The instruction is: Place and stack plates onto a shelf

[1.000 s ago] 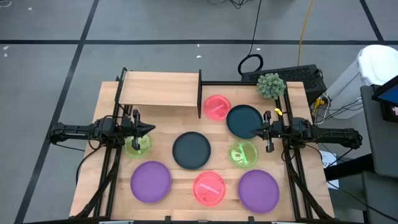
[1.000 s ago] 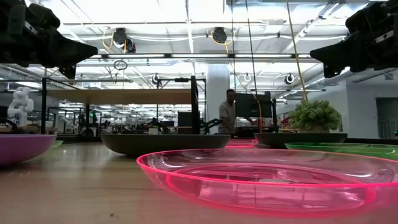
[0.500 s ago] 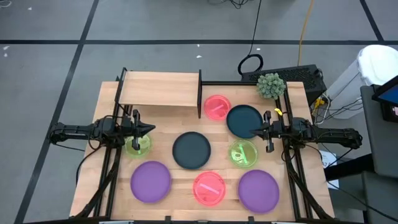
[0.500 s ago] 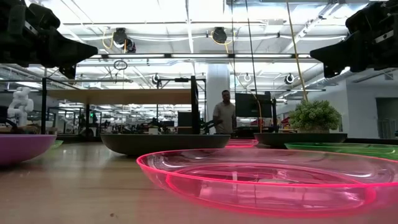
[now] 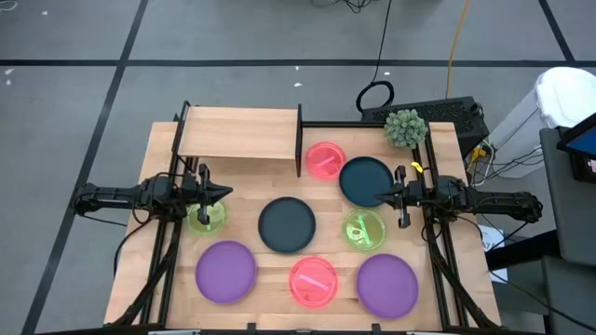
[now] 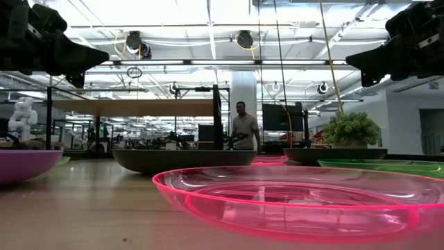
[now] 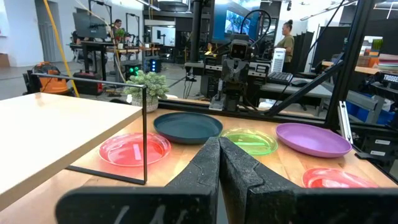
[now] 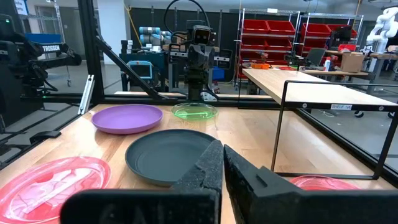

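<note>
Several round plates lie flat on the wooden table. Two purple ones and a pink one sit along the near edge. Two dark ones, a green one and a second pink one sit mid-table. Another green plate lies under my left gripper. The shelf, a light board between thin black end panels, stands at the far left. My left gripper and right gripper hover level over the table's sides, both shut and pointing inward.
A small potted plant stands at the table's far right corner, next to a black keyboard. Black frame rails run along both table sides. Bare wood shows between the shelf and the plates.
Both arms and all plates have kept still. A person in the room far behind the table has walked toward the left in the low view.
</note>
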`<state>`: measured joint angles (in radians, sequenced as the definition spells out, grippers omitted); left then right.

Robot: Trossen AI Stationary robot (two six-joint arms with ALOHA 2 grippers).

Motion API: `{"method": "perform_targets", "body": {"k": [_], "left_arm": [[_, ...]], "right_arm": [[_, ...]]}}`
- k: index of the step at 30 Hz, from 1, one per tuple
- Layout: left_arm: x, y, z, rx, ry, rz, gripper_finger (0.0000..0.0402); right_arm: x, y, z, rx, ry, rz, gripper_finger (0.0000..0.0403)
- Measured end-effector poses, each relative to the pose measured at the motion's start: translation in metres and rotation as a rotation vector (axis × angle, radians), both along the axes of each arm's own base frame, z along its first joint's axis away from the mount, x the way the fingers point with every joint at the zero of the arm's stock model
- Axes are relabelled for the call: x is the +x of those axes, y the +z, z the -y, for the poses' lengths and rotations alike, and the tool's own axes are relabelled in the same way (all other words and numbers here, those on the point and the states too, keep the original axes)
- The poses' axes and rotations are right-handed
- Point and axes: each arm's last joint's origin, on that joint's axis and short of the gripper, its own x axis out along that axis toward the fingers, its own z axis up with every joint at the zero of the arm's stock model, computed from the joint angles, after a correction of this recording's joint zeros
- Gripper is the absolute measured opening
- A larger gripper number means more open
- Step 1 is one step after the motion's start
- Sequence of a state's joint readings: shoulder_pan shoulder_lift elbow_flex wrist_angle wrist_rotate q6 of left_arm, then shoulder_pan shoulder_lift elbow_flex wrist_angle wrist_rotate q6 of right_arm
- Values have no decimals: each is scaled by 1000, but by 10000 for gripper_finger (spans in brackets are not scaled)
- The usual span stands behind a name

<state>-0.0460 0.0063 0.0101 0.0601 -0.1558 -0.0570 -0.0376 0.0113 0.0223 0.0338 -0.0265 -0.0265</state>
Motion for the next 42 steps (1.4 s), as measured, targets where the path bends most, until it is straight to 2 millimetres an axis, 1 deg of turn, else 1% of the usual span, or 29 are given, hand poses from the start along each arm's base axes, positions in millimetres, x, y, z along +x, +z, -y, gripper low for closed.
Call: {"method": "perform_targets", "body": {"k": [7, 13, 35, 39, 42], "left_arm": [[0, 0, 0, 0, 0, 0, 8], [0, 0, 0, 0, 0, 0, 8], [0, 0, 0, 0, 0, 0, 8], [0, 0, 0, 0, 0, 0, 8], [0, 0, 0, 0, 0, 0, 8]], "right_arm": [[0, 0, 0, -2, 0, 0, 0], [0, 0, 0, -103, -2, -2, 0], [0, 0, 0, -115, -2, -1, 0], [0, 0, 0, -85, -4, 2, 0], [0, 5, 0, -84, -6, 52, 0]]}}
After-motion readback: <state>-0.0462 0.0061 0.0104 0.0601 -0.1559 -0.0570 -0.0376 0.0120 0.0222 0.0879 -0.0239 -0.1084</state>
